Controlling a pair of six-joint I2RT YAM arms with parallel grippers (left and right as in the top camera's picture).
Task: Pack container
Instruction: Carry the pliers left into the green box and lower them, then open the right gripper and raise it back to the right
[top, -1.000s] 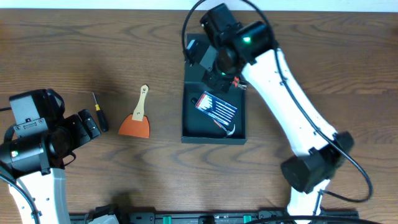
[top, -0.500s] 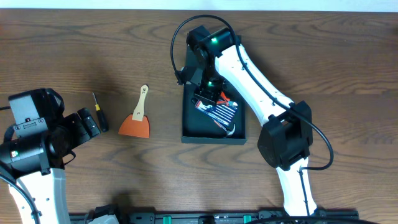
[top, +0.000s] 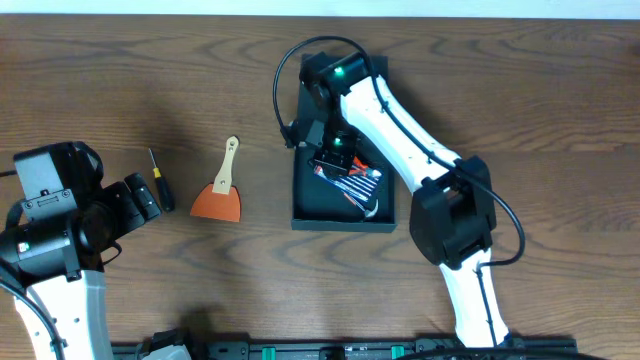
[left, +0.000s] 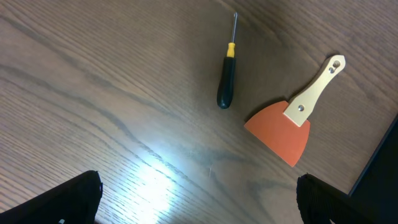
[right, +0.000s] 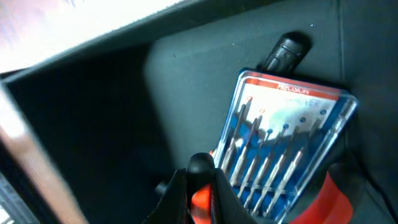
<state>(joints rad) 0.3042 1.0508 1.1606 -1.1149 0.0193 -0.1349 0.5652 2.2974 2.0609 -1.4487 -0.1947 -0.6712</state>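
Since a second ago the right arm has folded at the elbow and swung in over the container, so that the right gripper now hangs low inside its far half instead of over its far edge; the left arm and the loose tools have not shifted. On the right wrist view the right gripper is clenched, fingertips together, with a sliver of orange showing between them (whether that is something pinched I cannot tell). Just beyond it a clear-fronted screwdriver set lies on the container's dark floor, a black handle poking out past its far end. The container sits at the middle of the table, well right of the orange scraper and the small black-handled screwdriver, which lie apart from each other. Over the near left corner the left gripper stands released, jaws wide, with nothing between them.
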